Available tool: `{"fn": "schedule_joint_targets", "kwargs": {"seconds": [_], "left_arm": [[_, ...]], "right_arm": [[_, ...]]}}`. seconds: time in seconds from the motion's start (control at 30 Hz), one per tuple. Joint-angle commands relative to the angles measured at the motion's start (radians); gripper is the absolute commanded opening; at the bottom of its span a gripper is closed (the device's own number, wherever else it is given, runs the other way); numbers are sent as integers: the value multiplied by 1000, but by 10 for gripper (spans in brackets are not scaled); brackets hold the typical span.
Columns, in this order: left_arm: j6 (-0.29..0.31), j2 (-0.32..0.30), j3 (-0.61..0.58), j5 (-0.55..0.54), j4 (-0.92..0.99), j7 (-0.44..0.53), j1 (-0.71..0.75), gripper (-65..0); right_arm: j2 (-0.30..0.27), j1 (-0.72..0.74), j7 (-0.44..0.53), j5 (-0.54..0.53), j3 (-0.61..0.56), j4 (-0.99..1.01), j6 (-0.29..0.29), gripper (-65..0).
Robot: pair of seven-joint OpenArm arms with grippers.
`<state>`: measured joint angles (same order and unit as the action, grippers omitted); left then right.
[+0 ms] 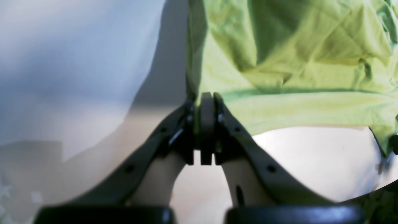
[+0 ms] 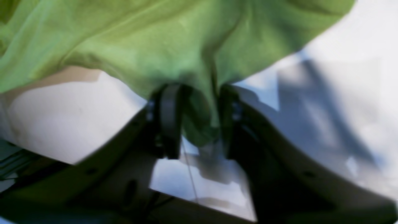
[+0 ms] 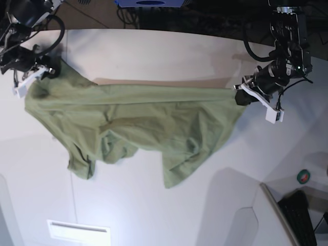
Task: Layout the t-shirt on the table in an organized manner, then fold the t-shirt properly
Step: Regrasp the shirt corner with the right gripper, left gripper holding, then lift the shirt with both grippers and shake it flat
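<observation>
The olive-green t-shirt [image 3: 138,118] hangs stretched between my two grippers above the white table [image 3: 154,56], its lower part sagging in folds. My left gripper [image 3: 241,96] is at the right of the base view, shut on one corner of the shirt; the left wrist view shows the fingers [image 1: 207,105] pinching the cloth edge [image 1: 279,62]. My right gripper [image 3: 47,72] is at the left of the base view, closing on the other corner; the right wrist view shows a bunch of cloth [image 2: 199,118] between its jaws.
The table has a thin seam line [image 3: 72,200] and a white label [image 3: 78,231] near the front. At the front right, past the table's curved edge, are a round green object [image 3: 304,177] and a dark keyboard-like thing [image 3: 302,215]. Cables lie along the back [image 3: 205,15].
</observation>
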<state>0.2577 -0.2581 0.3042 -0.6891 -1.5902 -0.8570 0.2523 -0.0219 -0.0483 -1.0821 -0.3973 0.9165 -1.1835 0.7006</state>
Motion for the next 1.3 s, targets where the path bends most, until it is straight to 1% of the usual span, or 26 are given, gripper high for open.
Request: {"fn": "schedule_joint_targets", "kwargs": {"seconds": [0.0, 0.03, 0.07, 0.27, 0.3, 0.37, 0.43, 0.5, 0.53, 0.57, 0.67, 0.7, 0.77, 0.87, 1.0, 1.03, 1.13, 1.2, 1.27], "left_arm": [[2, -13, 3, -16, -17, 15, -5, -650], [2, -13, 3, -16, -17, 15, -5, -650], [2, -13, 3, -16, -17, 15, -5, -650], [2, -16, 16, -16, -20, 15, 9, -650], [2, -16, 16, -16, -32, 15, 15, -650], [2, -36, -1, -8, -81, 15, 20, -650], [-4, -40, -50, 59, -121, 17, 6, -650], [-57, -31, -93, 156, -147, 15, -51, -650], [-88, -17, -113, 193, -151, 15, -78, -650], [-105, -4, -121, 211, -146, 15, -101, -650], [-111, 27, -141, 230, -128, 14, -184, -650], [-111, 39, -148, 230, -106, 14, -218, -650], [-111, 44, -181, 231, -51, 14, -301, -650], [-113, 49, -245, 231, 98, 14, -459, -650], [-113, 66, -307, 231, 342, 25, -669, -650], [-113, 78, -316, 231, 406, 38, -729, -650], [-113, 93, -328, 231, 564, 123, -882, -650], [-113, 112, -328, 231, 643, 153, -990, -650], [-111, 122, -328, 231, 689, 153, -1083, -650]], "right_arm": [[6, -5, -22, 56, -4, 11, -2, -524], [6, -8, -7, 56, -4, 6, -2, -579], [6, -11, 6, 57, -4, 3, -2, -650], [-34, -35, 10, 59, -4, -2, -2, -650], [-48, -48, 7, 59, -6, -23, -2, -650], [-63, -60, -34, 61, -24, -101, -2, -650], [-83, -63, -79, 62, -89, -217, -2, -650], [-106, -57, -112, 62, -158, -318, -2, -650], [-115, -51, -119, 62, -185, -359, -2, -650], [-122, -34, -123, 62, -204, -387, -2, -650], [-163, 23, -120, 62, -261, -415, -2, -650], [-183, 55, -119, 62, -284, -411, -2, -650], [-218, 129, -117, 62, -331, -381, -34, -650], [-289, 288, -102, 62, -416, -247, -77, -650], [-364, 503, 15, 62, -546, 1, -112, -650], [-382, 561, 47, 62, -583, 66, -120, -650], [-422, 733, 145, 62, -678, 241, -120, -650], [-448, 832, 188, 62, -719, 304, -121, -650], [-473, 914, 211, 62, -747, 320, -121, -650]]}}
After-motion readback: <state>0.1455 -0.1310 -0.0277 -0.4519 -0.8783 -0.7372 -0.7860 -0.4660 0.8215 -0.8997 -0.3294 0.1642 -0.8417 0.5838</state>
